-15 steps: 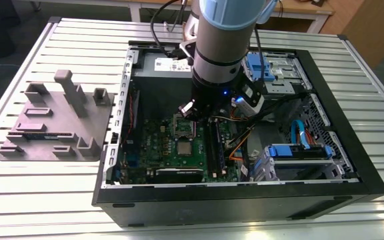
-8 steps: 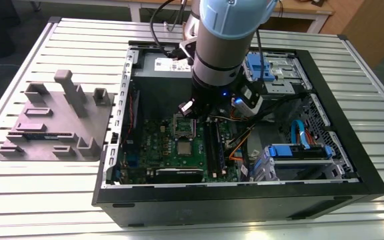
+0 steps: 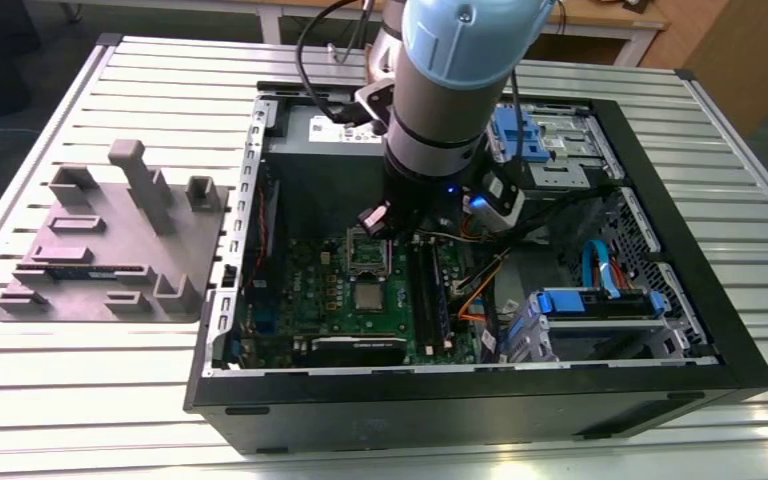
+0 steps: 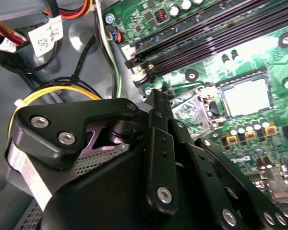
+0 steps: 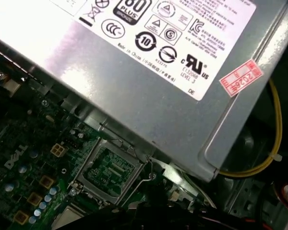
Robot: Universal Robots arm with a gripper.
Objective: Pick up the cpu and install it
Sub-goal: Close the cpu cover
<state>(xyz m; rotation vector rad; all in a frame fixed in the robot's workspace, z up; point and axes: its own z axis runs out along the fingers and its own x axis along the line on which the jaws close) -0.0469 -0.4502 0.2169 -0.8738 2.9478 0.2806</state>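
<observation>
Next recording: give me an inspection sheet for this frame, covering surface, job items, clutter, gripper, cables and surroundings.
Surface: slatted metal table carrying an open computer case.
Job's things: the chip lies flat in the socket on the green board, beside the socket's open metal frame; the frame's greenish centre is board seen through it, with no chip there.
Clutter: grey moulded tray on the table at the exterior view's left of the case.
Gripper: the gripper hangs inside the case, over the socket area, holding no chip.
Cables: yellow wire beside the grey power box; blue cable further inside the case.
Surroundings: wooden furniture behind the table.
</observation>
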